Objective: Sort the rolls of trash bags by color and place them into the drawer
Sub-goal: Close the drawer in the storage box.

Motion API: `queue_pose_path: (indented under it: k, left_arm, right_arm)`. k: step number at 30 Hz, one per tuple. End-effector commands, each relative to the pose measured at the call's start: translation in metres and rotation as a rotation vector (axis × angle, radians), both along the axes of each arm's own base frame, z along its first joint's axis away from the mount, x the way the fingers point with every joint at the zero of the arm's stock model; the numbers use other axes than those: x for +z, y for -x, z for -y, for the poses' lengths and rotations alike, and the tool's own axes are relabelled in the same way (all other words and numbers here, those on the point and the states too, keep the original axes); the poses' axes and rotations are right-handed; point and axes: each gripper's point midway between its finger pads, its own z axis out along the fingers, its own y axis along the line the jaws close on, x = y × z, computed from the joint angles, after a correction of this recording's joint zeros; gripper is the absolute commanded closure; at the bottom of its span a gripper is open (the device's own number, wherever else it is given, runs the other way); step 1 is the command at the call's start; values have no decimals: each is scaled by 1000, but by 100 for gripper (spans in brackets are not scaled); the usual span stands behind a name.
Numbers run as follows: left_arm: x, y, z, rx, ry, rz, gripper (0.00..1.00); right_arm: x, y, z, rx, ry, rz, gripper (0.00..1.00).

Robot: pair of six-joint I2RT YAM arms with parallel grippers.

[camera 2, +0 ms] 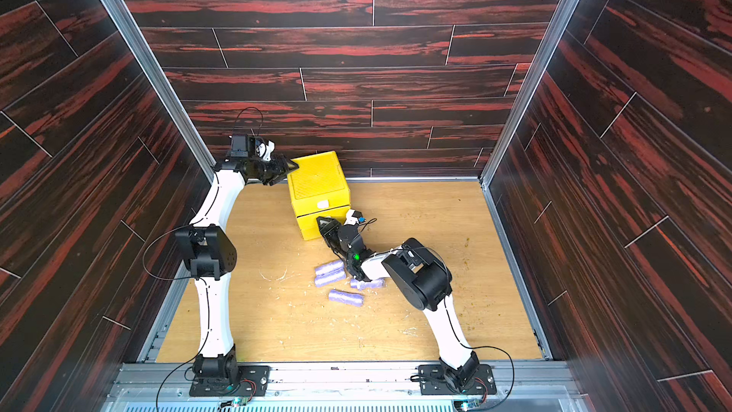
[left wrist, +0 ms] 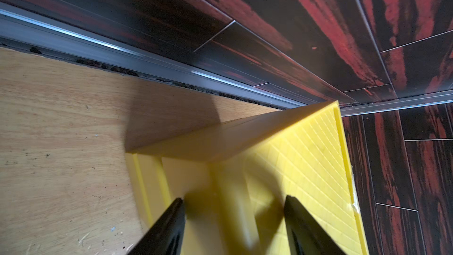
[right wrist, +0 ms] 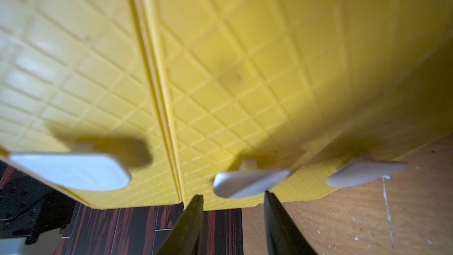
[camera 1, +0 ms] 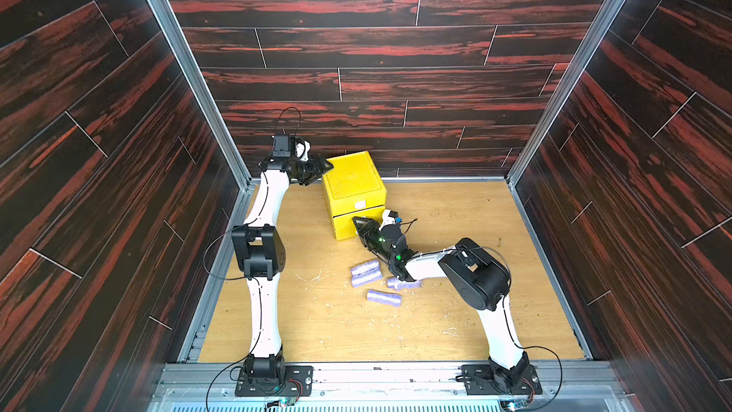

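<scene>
1. Right end effector point(right wrist: 232, 194) released, jaws either side of middle white tab point(right wrist: 250, 182) on drawer point(camera 1: 352, 180), near table point(camera 1: 455, 311) far edge.
2. Four lavender rolls point(camera 1: 366, 269) loose between drawer and near edge.
3. Left end effector point(left wrist: 234, 198) spread at drawer's top rear corner.
4. Likely step: opening drawer. Next: pinch tab, pull straight.

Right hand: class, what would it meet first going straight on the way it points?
Probably the middle white tab on the yellow drawer chest, just ahead of the right hand.
</scene>
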Motion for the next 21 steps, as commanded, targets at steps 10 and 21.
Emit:
queue_pose_path:
  k: [10, 21]
  left_arm:
    - [-20, 31, 32, -87, -14, -114, 33]
    - [-22, 33, 29, -78, -32, -123, 33]
  right_arm:
    - [10, -6, -3, -5, -38, 24, 54]
    - [24, 69, 73, -13, 149, -147, 52]
